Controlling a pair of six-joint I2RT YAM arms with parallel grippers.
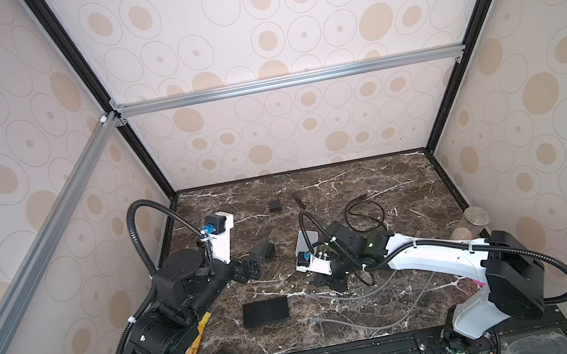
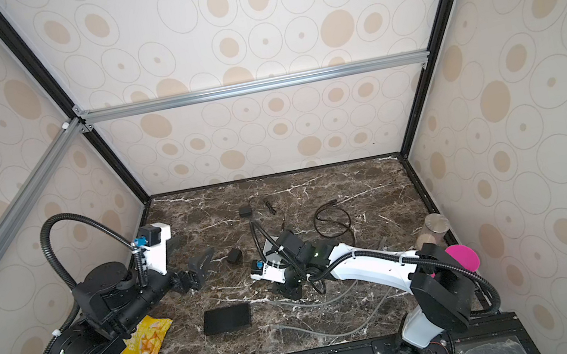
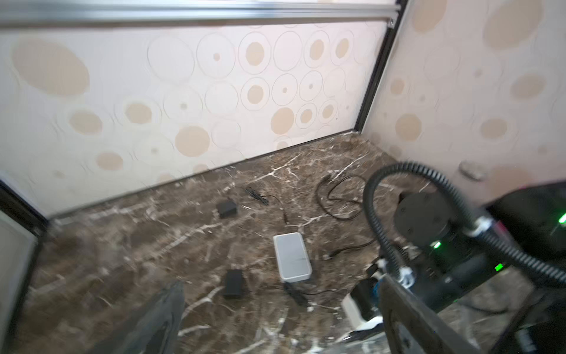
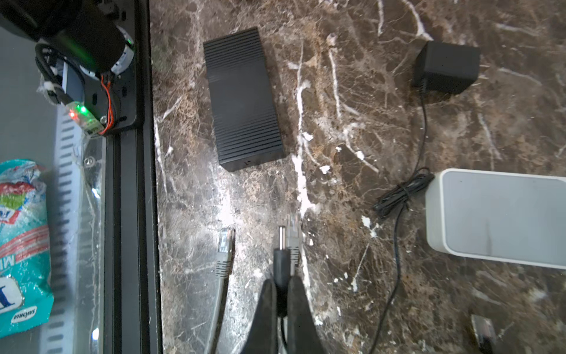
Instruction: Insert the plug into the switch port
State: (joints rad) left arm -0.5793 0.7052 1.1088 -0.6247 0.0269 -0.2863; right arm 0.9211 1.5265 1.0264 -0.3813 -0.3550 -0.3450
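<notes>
My right gripper (image 4: pixel 281 283) is shut on the black barrel plug (image 4: pixel 281 254). The plug's metal tip sticks out past the fingertips, well above the marble table (image 4: pixel 352 116). Its thin cord runs to a black adapter (image 4: pixel 445 67). A white flat box (image 4: pixel 496 217) (image 1: pixel 306 239) lies beside the gripper and a black ribbed box (image 4: pixel 242 98) (image 1: pixel 265 312) ahead of it. I cannot tell which is the switch, and no port shows on either. My left gripper (image 3: pixel 281 325) (image 2: pixel 198 270) hangs open and empty over the table's left side, short of the adapter (image 3: pixel 233 282).
Two grey network cable ends (image 4: pixel 225 245) lie under the right gripper. A black cable loop (image 1: pixel 363 213) and a second small adapter (image 1: pixel 274 206) sit toward the back. A yellow snack bag (image 2: pixel 147 338) lies front left. A lidded jar (image 1: pixel 472 219) and pink disc (image 2: pixel 462 258) stand right.
</notes>
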